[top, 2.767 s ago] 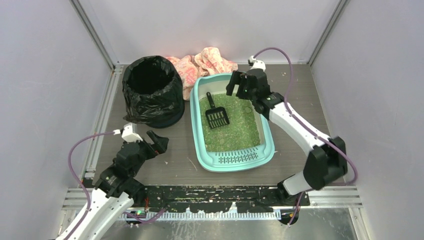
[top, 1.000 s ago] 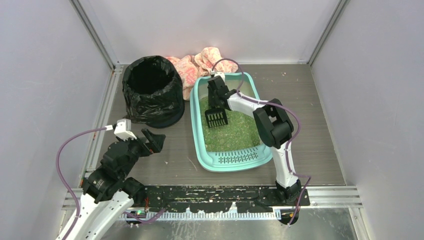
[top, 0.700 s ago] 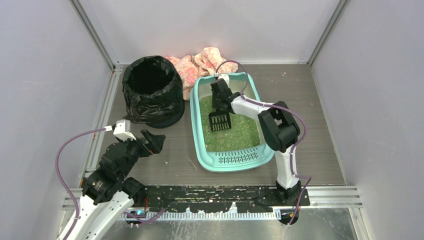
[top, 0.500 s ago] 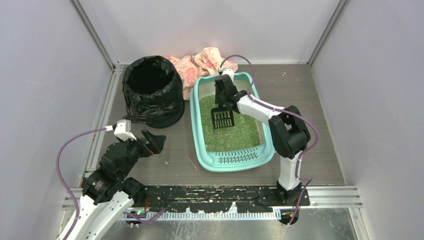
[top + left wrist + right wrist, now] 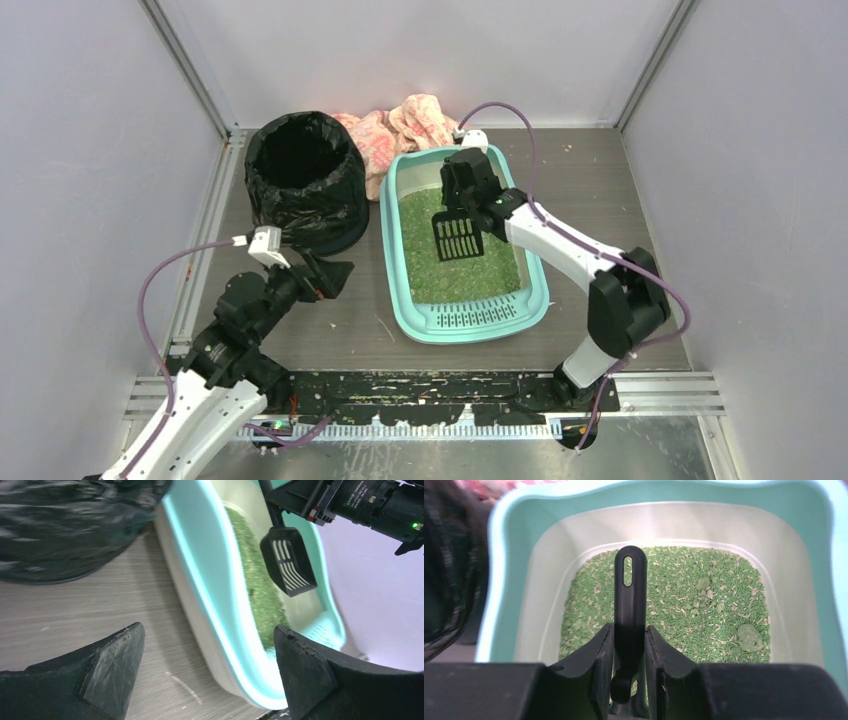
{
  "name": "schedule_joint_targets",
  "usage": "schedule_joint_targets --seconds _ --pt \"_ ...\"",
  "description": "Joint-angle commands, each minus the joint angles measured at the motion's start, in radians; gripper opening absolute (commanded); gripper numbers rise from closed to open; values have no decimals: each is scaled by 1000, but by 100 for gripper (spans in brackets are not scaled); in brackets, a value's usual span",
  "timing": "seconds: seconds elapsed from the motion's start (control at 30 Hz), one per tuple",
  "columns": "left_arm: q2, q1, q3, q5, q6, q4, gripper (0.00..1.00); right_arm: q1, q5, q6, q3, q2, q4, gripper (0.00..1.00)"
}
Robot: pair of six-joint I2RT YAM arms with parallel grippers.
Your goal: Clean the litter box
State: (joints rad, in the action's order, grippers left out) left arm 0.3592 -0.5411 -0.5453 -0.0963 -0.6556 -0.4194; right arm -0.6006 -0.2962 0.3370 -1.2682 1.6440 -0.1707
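kibble42: Grey-walled booth, wood-look desk (image 5: 610, 190), same setup for us. What changed: a few seconds back the scoop (image 5: 458, 236) was lying flat in the litter. Now our right fingers (image 5: 603, 670) are clamped on its handle, and it's been lifted off the litter and carried toward the right side of the litter box (image 5: 388, 250). Left fingers (image 5: 107, 665) are spread wide with nothing in them, and that arm has swung in closer to the bin (image 5: 300, 215) and the box.

tray_watcher: So we're past the pickup and on to actual scooping, we'd say. What's in what?

kibble42: Box sits mid-desk, just right of the bin, slotted lip toward the arms. Green litter (image 5: 460, 275) covers its floor, and the right wrist view shows a couple of pale round clumps (image 5: 749, 637) over by the right wall. Scoop head looks empty as far as we can tell. Bin is lined with a black bag, and it's too dark inside to see anything. Pink cloth (image 5: 410, 120) is bunched up behind both.

tray_watcher: Then nothing's been cleaned out yet, by our reckoning. Clumps first.
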Motion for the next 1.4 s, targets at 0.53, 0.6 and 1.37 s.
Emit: schedule_joint_targets --seconds 0.53,0.6,1.37 --pt "476 -128 14 227 -141 883 98 -235 -98 -96 -46 -221 92 1" --pt "485 -158 1 224 -128 883 98 -237 -93 -92 -61 -203 97 1" --pt "577 -274 -16 126 -84 895 90 -343 0 -71 -124 -212 94 1"
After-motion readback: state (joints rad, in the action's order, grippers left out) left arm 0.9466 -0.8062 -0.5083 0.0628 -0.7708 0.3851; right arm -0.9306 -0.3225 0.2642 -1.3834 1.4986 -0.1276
